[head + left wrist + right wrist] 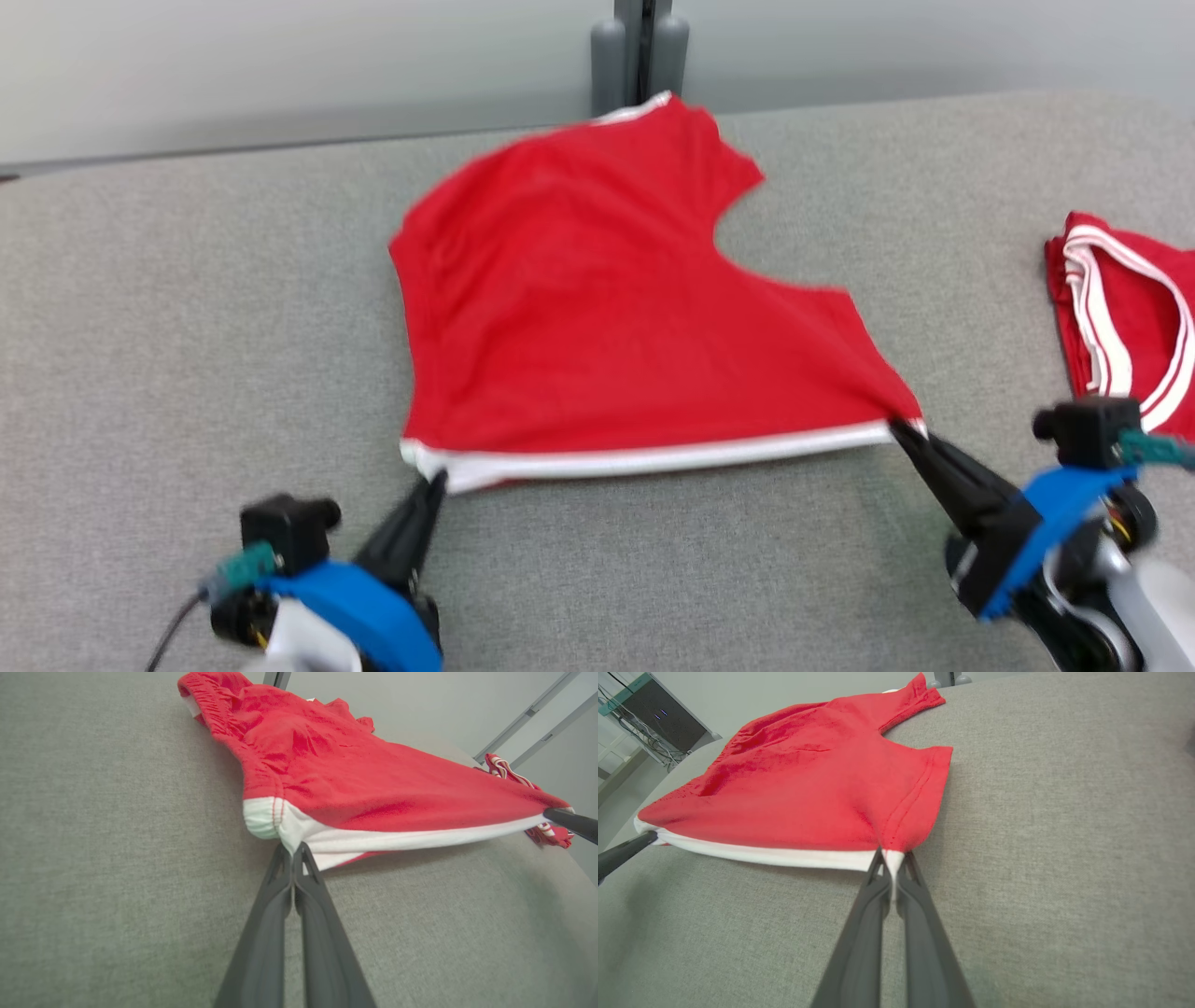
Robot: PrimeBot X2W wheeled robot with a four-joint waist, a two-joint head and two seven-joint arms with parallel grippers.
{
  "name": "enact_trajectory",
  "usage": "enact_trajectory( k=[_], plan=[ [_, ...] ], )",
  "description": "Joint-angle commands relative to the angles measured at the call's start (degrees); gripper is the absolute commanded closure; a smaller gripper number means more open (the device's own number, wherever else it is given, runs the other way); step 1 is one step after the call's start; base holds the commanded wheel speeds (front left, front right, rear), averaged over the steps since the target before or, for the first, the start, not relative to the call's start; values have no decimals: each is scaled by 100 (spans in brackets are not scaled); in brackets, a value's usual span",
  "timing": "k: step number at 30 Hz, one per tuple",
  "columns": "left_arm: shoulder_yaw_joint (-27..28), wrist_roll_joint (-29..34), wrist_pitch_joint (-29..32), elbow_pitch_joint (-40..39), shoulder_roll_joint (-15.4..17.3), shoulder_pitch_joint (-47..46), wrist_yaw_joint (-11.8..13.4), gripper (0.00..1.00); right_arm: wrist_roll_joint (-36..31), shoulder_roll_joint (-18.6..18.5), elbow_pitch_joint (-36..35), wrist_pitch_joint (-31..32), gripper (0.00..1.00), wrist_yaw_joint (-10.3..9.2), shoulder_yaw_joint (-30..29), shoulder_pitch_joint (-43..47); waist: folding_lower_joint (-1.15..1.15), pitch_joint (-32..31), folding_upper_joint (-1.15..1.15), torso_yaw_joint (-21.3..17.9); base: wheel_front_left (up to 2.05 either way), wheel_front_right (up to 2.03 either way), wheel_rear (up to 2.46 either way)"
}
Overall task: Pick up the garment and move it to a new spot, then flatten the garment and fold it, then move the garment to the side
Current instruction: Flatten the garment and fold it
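- Left gripper (293,849): fingers pressed together, pinching only the tip of the white hem (653,459) at the near left corner of the garment (597,299).
- Right gripper (889,857): fingers likewise closed, nipping the hem's other corner where a side seam ends. The hem runs taut from one pair of tips to the other.
- Garment: spreads away from both sets of tips over the grey table (187,327). It lies mostly flat ahead of the right gripper and is rumpled along the edge ahead of the left one.
- Risk, slip: each grip takes very little cloth. A harder pull outward or upward would likely draw a corner out from between the fingers, and the hem would go slack.
- Risk, skew: if one arm leads the other, the cloth would probably drag askew on the table's fabric-like top. The far rumples would then be pulled in rather than smoothed out.
- Risk, collision: a second garment (1120,317) lies folded just outboard of the right gripper's wrist. A wide outward swing of that arm could catch and disturb it.
- Risk, snag: both sets of tips sit low over the table, and whether they touch it cannot be told. Pressing lower could catch them on the surface.
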Motion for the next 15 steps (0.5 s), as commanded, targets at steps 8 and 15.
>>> enact_trajectory(
  k=[8, 15],
  plan=[
    [-189, -241, 1248, -2444, 932, 1599, 717, 100, -850, 617, -2080, 1566, 100, -18, -2169, 2379, 2, -163, 0, 230, 0, 0, 0],
    [-81, -460, 1562, -3464, 1221, 2008, 957, 100, -1506, 1419, -3554, 2542, 100, -18, -2994, 3019, 2, -81, 0, 330, 0, 0, 0]
  ],
)
